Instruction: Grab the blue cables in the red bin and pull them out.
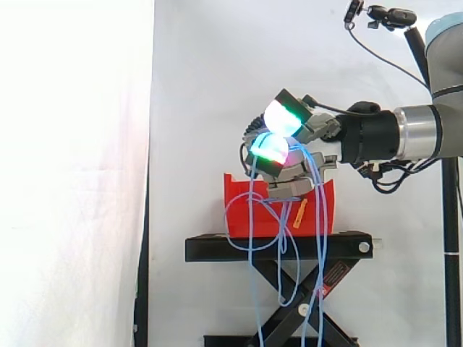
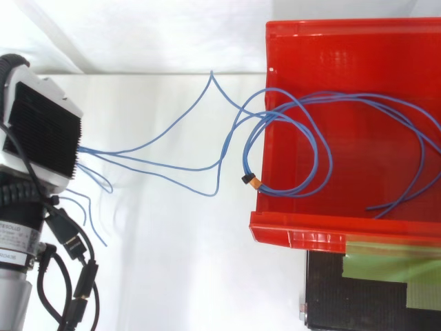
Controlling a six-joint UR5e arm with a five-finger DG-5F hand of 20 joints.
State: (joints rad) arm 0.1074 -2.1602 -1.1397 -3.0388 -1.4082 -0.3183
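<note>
**A:** Where do things stand?

**B:** The hand (image 1: 312, 132) is up above the red bin (image 2: 296, 234) and drawn off to one side of it. Its fingers are curled tight round a bundle of blue cables (image 2: 324, 96). Loose strands hang from it past the bin's front wall and below the black stand (image 1: 275, 248).

**A:** So they're out?

**B:** Not by my reckoning. From above, several loops lie on the bin's floor, and strands cross its rim toward the hand.

**A:** What makes the pull go well?

**B:** Hold the grip firm and draw away from the bin in one long, steady line, up and outward, so the loops slide over the rim. Watch the small orange tie (image 2: 252, 181) right at that rim. I'd guess it could catch and drag the bin along.
</note>
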